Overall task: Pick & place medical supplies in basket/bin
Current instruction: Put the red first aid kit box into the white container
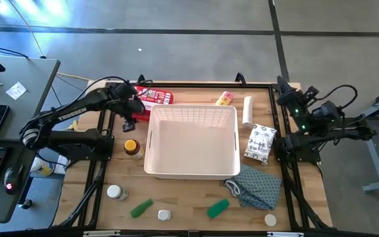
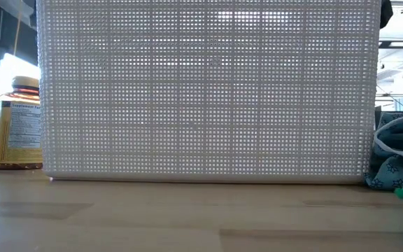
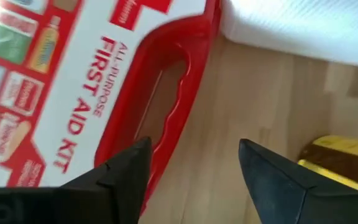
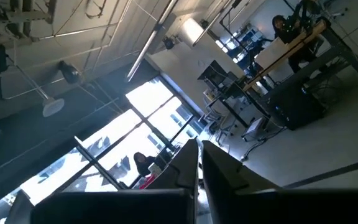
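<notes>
Clearly the left end effector hangs with fingers apart at the red first-aid kit's handle, lying on the tabletop beside the white basket (seemingly lining up a grasp); the right end effector, pinched together, waits aside.

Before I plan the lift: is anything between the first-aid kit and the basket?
Nothing visible. The first-aid kit lies just beyond the basket's far-left corner, bare wood between them; the left gripper has open jaws at its handle.
</notes>
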